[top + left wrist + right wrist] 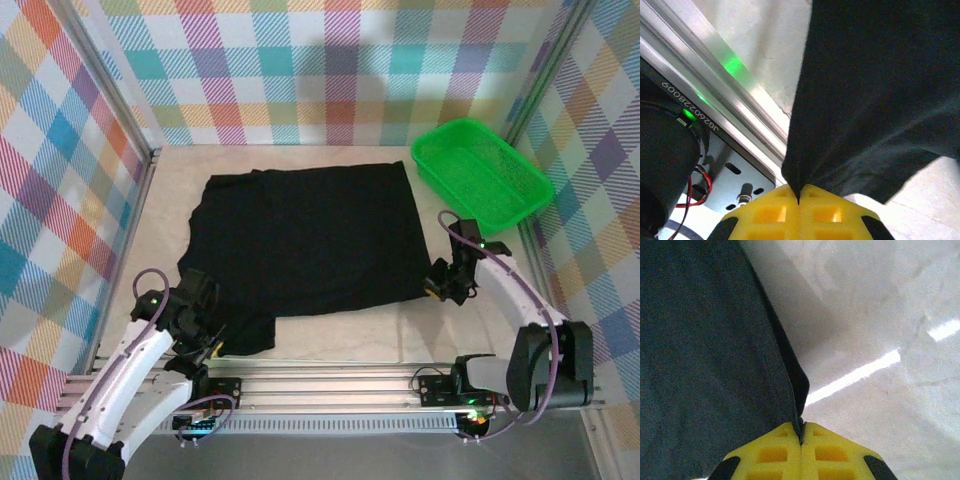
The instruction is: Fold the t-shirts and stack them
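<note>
A plain black t-shirt [305,240] lies spread over the middle of the table, with a sleeve flap hanging toward the near left. My left gripper [205,345] sits at that near-left flap, yellow fingers [770,212] shut on a pinched corner of the black cloth [875,95]. My right gripper [436,288] is at the shirt's near-right corner, its yellow fingers [772,455] shut on the cloth's edge [705,355]. The cloth runs up and away from both pairs of jaws.
A green plastic basket [480,172] stands at the back right, just beyond the right arm. An aluminium rail [330,380] runs along the near edge and shows close by in the left wrist view [715,80]. Plaid walls enclose the table.
</note>
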